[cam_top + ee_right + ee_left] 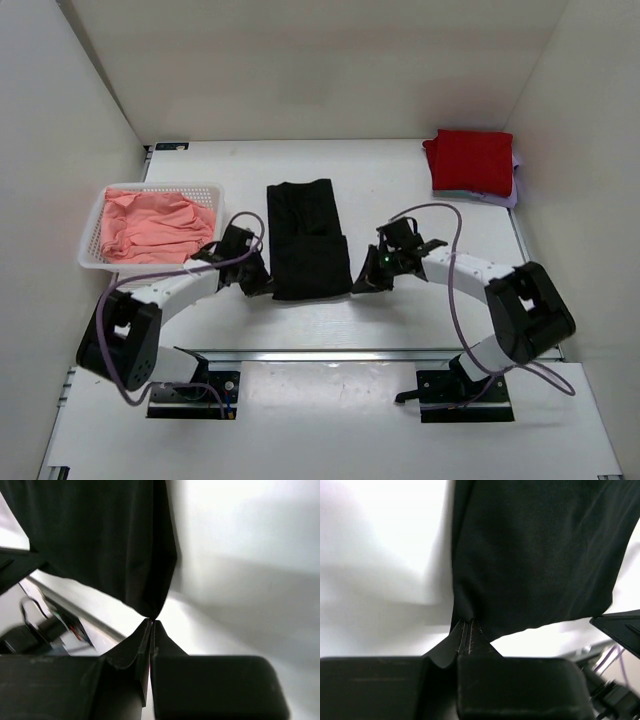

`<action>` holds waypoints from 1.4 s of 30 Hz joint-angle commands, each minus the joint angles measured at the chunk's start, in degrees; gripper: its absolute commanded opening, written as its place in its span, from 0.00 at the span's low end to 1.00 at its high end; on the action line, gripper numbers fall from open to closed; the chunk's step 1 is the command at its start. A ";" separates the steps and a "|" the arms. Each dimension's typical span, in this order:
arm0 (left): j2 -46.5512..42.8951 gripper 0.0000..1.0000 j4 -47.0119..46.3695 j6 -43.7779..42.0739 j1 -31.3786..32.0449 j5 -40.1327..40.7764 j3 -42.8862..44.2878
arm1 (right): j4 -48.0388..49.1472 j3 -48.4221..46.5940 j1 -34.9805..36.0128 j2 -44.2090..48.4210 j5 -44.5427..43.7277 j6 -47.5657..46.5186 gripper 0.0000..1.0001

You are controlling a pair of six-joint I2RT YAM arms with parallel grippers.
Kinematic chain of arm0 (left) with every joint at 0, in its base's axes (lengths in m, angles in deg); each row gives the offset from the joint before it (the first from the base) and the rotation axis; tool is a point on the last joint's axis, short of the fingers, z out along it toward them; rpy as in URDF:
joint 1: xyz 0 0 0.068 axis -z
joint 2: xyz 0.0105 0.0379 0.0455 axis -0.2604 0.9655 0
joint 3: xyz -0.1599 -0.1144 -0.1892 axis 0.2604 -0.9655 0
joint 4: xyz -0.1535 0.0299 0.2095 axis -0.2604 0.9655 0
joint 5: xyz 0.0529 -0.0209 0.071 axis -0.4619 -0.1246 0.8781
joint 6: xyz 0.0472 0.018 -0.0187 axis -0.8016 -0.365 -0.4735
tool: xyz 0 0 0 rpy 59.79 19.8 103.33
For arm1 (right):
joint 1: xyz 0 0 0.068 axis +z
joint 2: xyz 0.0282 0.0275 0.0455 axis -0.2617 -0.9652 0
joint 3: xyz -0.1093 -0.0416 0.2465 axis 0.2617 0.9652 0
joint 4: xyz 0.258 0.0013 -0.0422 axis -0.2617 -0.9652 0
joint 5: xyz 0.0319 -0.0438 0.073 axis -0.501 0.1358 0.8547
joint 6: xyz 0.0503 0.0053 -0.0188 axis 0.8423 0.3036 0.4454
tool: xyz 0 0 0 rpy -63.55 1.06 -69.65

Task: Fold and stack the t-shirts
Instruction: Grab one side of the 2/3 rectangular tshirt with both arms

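The black t-shirt (306, 236) lies as a long folded strip on the white table, its near part doubled over. My left gripper (262, 287) is shut on its near left corner; in the left wrist view the fingertips (467, 625) pinch the black cloth (535, 555). My right gripper (358, 284) is shut on its near right corner; in the right wrist view the tips (151, 622) pinch the cloth (100, 535). A folded red t-shirt (470, 161) lies on a pale lilac one (511, 190) at the far right. Salmon-pink t-shirts (150, 225) fill the basket.
A white mesh basket (98, 222) stands at the left beside my left arm. White walls close in the table on three sides. A metal rail (330, 354) runs along the near edge by the arm bases.
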 commanded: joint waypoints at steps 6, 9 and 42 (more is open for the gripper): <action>-15.36 0.00 4.32 6.37 7.70 -1.94 -12.62 | -5.12 16.48 7.99 20.12 -1.05 4.96 0.00; -22.22 0.00 7.56 7.60 8.15 -2.91 -16.41 | -6.79 20.87 11.15 26.98 -1.76 8.21 0.00; -42.11 0.00 14.61 9.89 3.93 -5.55 -24.76 | 10.17 17.10 25.05 10.05 -2.20 19.65 0.35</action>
